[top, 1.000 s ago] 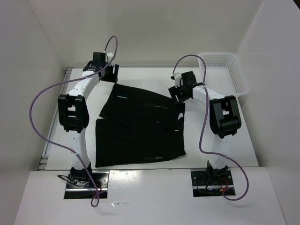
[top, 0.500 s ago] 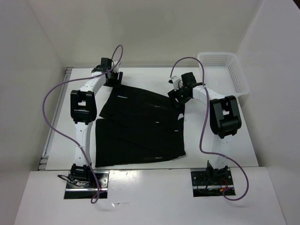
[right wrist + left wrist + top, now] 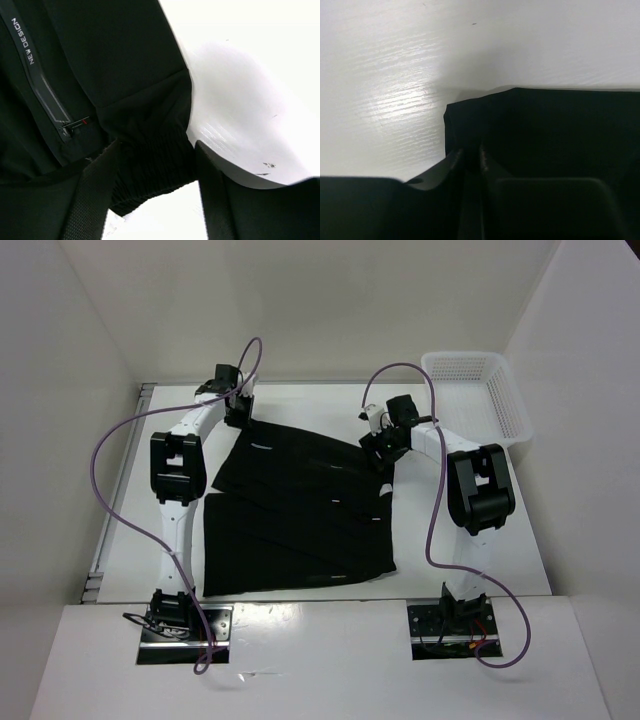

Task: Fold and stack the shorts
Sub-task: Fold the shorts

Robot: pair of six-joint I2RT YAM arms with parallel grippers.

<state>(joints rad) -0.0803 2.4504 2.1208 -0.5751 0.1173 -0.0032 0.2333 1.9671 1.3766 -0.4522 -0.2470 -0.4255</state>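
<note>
The black shorts [image 3: 300, 510] lie spread flat on the white table, legs toward the left side. My left gripper [image 3: 240, 416] sits at their far left corner. In the left wrist view its fingers [image 3: 471, 150] are pinched together on that corner of the shorts [image 3: 545, 130]. My right gripper [image 3: 384, 454] is at the far right corner. In the right wrist view it [image 3: 156, 145] stands open, a finger on either side of the ribbed waistband [image 3: 155, 165]. A zip pocket with a printed strip [image 3: 30, 50] shows to the left.
A white mesh basket [image 3: 505, 390] stands at the far right corner of the table, beyond the right arm. White walls enclose the table on three sides. Purple cables loop above both arms.
The left arm came down onto the shorts' far left corner and its jaws closed on the fabric. The right gripper crept slightly farther and its jaws narrowed a little round the waistband.
</note>
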